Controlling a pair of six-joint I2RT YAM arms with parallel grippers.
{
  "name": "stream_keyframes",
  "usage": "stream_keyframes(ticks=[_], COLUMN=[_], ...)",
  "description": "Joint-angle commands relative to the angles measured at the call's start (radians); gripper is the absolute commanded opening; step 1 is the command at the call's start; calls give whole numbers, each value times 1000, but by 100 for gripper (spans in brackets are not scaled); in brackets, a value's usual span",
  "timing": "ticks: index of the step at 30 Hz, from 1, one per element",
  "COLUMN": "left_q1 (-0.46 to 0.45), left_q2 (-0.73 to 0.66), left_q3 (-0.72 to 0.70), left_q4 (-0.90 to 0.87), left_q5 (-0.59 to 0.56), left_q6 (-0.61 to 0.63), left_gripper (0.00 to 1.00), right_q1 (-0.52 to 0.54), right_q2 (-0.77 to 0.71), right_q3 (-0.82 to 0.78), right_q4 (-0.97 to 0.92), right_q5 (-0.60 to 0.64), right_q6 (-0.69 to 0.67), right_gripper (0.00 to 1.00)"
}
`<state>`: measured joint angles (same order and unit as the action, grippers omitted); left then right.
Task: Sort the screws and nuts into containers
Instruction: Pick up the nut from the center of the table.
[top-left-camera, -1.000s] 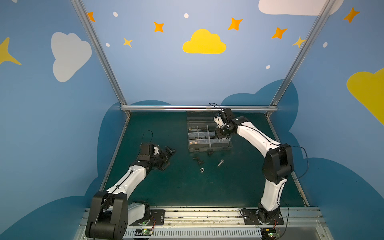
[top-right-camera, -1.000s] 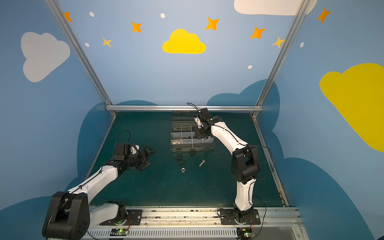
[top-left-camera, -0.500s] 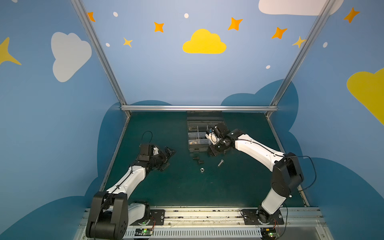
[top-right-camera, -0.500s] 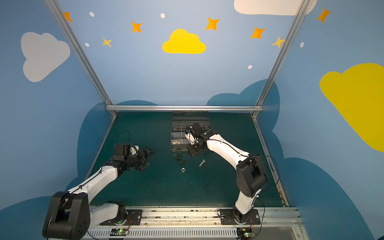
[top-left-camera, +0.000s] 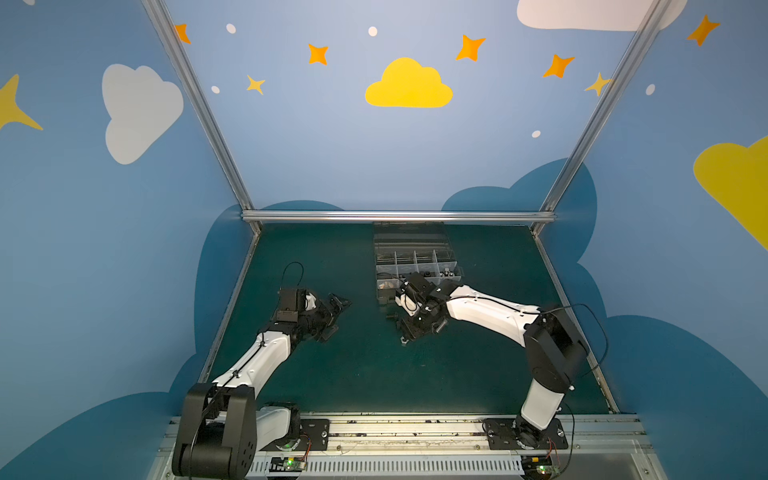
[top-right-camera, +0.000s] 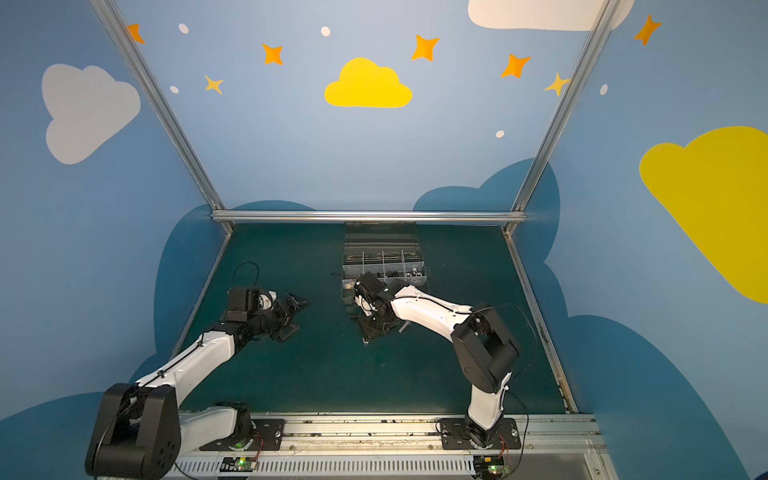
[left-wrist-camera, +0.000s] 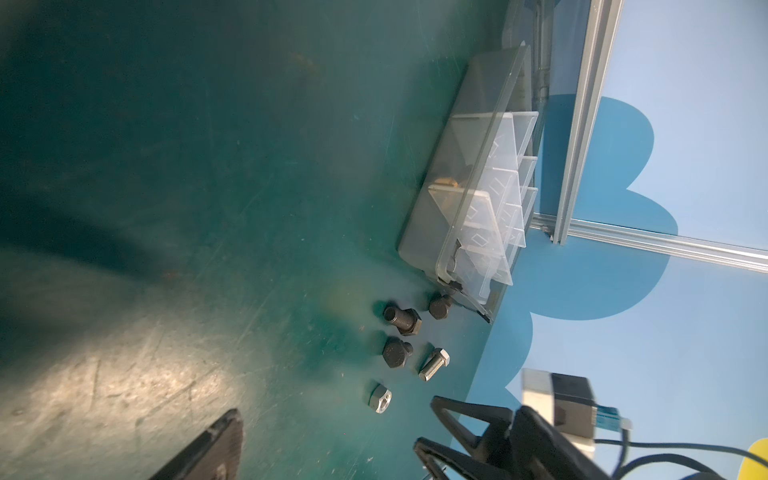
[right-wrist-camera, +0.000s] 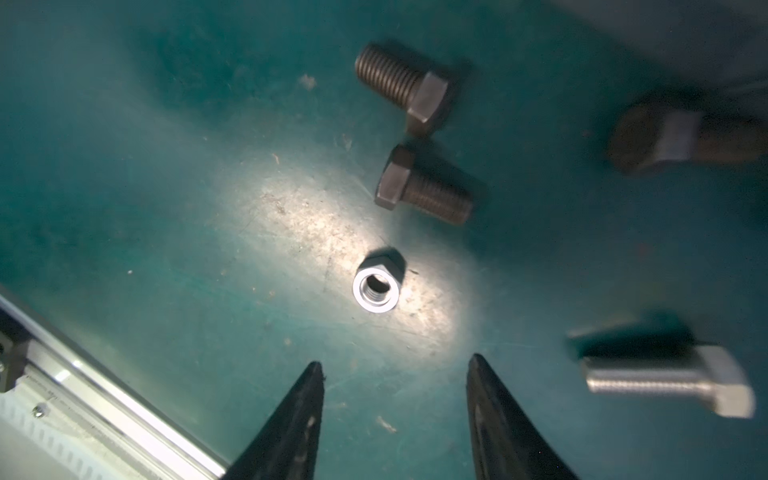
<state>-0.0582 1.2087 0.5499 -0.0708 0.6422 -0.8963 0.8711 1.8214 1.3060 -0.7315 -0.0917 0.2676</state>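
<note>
In a top view the right gripper (top-left-camera: 409, 330) hangs low over the green mat (top-left-camera: 353, 374), just in front of the organiser box (top-left-camera: 415, 262). The left gripper (top-left-camera: 336, 316) sits well apart from it, fingers spread and empty.

The left wrist view shows a silver nut (left-wrist-camera: 380, 398) lying loose on the mat near four screws (left-wrist-camera: 434, 365).

In the right wrist view the right gripper (right-wrist-camera: 395, 359) has its fingers apart and holds nothing. The nut (right-wrist-camera: 376, 289) lies just beyond their tips.

The right pincer (top-right-camera: 374, 330) hangs low over the green tabletop (top-right-camera: 332, 374), just in front of the grey box (top-right-camera: 422, 262).
</note>
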Motion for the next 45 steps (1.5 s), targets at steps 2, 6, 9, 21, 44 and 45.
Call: stream_keyframes(ticks=[2,6,9,21,44,45], left_q1=[10,15,19,29,34,34], left_q2=[-11,-18,-24,-29,-32,-32], left_q3=[-11,-13,-15,-24,-33,-33], left_q4=[-17,-21,-23,-21,-18,-18], left_q5=[5,7,8,14,14,14], left_q6=[16,20,20,23,23,23], left_gripper=[100,100,100,100,100,100], right_q1=[34,53,62,69,101,101], right_q2=[53,84,102,154,219,222], right_q3=[64,87,97,95,116,118], right_q4=[-51,-55,-53,-16,-44,-42], right_q5=[77,85,90,93,176,176], right_q6=[100,136,157,179,182,182], right_gripper=[54,54,54,54,41,40])
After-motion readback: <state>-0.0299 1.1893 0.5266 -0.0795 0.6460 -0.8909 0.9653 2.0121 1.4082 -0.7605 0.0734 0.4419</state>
